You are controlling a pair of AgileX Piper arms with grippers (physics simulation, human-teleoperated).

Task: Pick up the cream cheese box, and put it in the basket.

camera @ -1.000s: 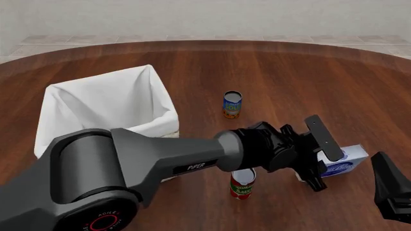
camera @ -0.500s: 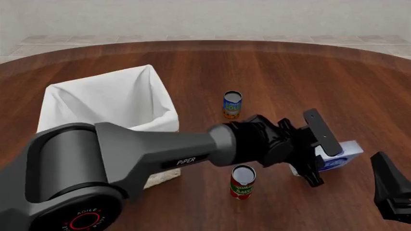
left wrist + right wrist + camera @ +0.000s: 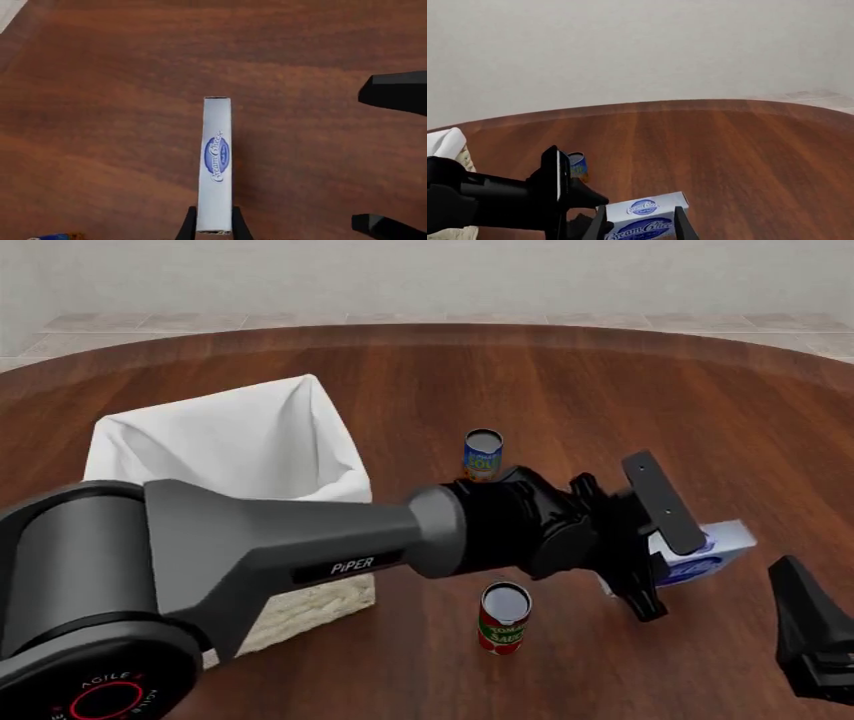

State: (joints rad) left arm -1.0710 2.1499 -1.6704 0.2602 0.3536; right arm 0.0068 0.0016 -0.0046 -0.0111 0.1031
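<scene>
The cream cheese box [image 3: 710, 545], a white carton with blue oval logos, is at the right of the table. My left gripper [image 3: 667, 555] reaches across from the left and is shut on it, one finger on either side. In the left wrist view the box [image 3: 216, 160] stands on edge with both fingertips [image 3: 189, 225] pressed to its sides. The basket [image 3: 134, 470], with its white cloth liner, stands far left. My right gripper [image 3: 814, 640] hangs open at the right edge, close to the box but apart from it. In the right wrist view the box [image 3: 644, 220] shows beyond that gripper [image 3: 639, 225].
A blue can [image 3: 483, 458] stands upright behind the left gripper. A red tomato sauce can [image 3: 505, 618] stands just in front of the left wrist. The left arm's thick link spans the space between basket and box.
My left gripper and the box have shifted a little up and to the left, and the left arm's upper link has swung leftward. The right gripper has hardly moved.
</scene>
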